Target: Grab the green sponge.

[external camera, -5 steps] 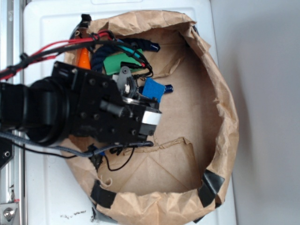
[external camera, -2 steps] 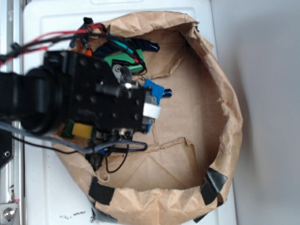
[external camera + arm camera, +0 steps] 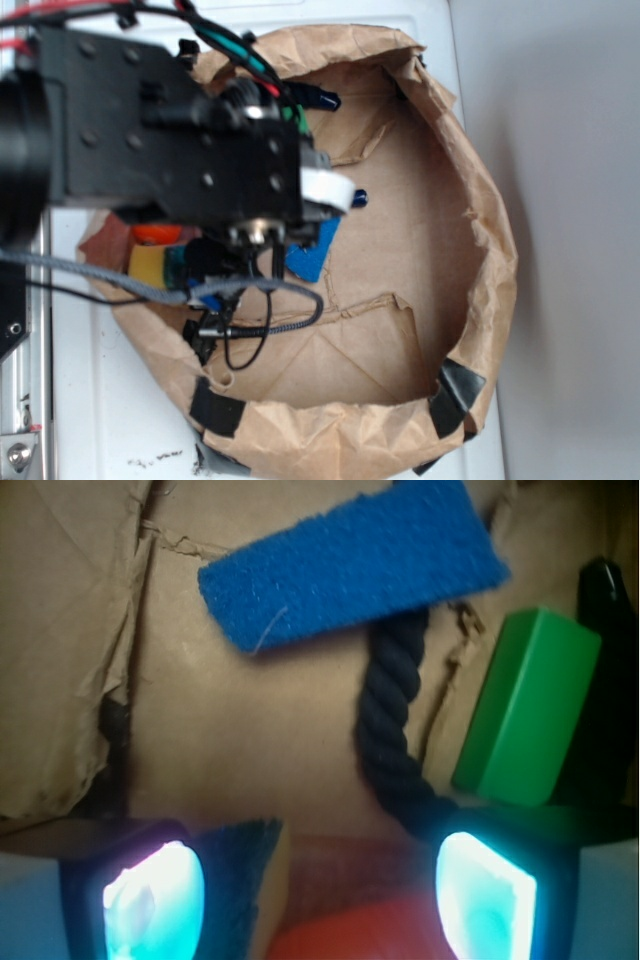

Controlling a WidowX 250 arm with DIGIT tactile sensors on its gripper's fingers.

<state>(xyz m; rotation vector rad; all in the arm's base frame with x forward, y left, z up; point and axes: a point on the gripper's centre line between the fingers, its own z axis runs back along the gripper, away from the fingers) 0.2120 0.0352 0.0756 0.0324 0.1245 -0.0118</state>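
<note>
At the left of the exterior view, low under the black arm, the green sponge point(image 3: 157, 264) shows its yellow foam and a dark green strip, lying against the left wall of the brown paper bag point(image 3: 470, 200), with something orange point(image 3: 155, 234) just above it. In the wrist view a dark scouring-textured corner point(image 3: 240, 875) sits low left, just beside the left fingertip point(image 3: 150, 900) – probably that same sponge. The gripper point(image 3: 320, 890) stands apart, its two glowing pads wide, with a red-orange rounded thing point(image 3: 350, 935) between them at the bottom edge; nothing is clamped.

So the grab is not yet done. As I judge it, the claw is close to the sponge but centred on the orange thing – it needs to shift toward the sponge, lower and close.

Further right in the wrist view: a blue sponge point(image 3: 350, 565) at the top, a dark rope point(image 3: 392, 730) running down from it, and a bright green block point(image 3: 525, 705) at the right. The surface is crumpled paper, the bag taped open on a white table point(image 3: 110, 420) by a grey wall
</note>
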